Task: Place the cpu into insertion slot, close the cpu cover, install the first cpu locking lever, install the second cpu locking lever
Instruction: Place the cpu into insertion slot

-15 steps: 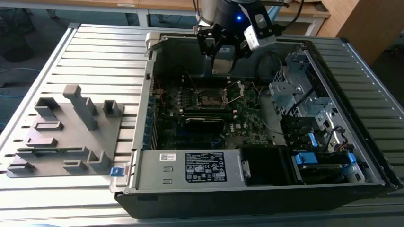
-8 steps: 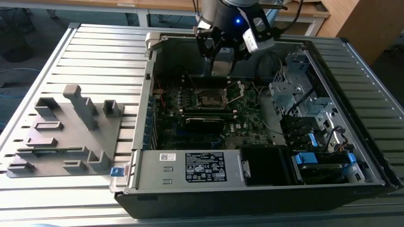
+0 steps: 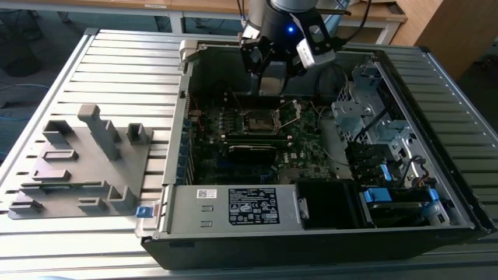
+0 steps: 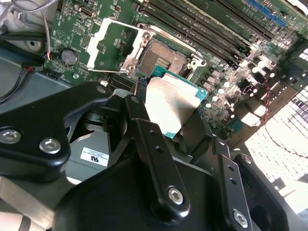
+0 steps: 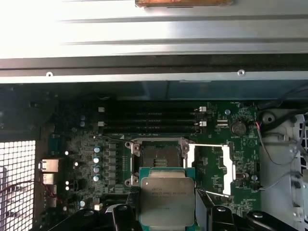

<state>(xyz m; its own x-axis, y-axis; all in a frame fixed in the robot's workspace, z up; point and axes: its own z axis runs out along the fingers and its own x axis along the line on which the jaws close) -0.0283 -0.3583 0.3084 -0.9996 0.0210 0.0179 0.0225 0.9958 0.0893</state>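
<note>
First wrist view | hand (image 5: 167, 215) clamped on cpu (image 5: 167, 198) | cpu seemingly just short of insertion slot (image 5: 157, 161) | cpu cover (image 5: 225, 166) open

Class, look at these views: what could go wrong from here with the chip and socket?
Held only at its edges by the gripper, the cpu may slip or tilt. It sits offset from the insertion slot; lowered misaligned, it could damage the contacts. The open cpu cover beside the slot might get bumped.

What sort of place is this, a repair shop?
Likely a robotics lab or test workshop: an opened computer case lies on a slatted metal table, and a robot's tool holds a processor chip over it.
</note>
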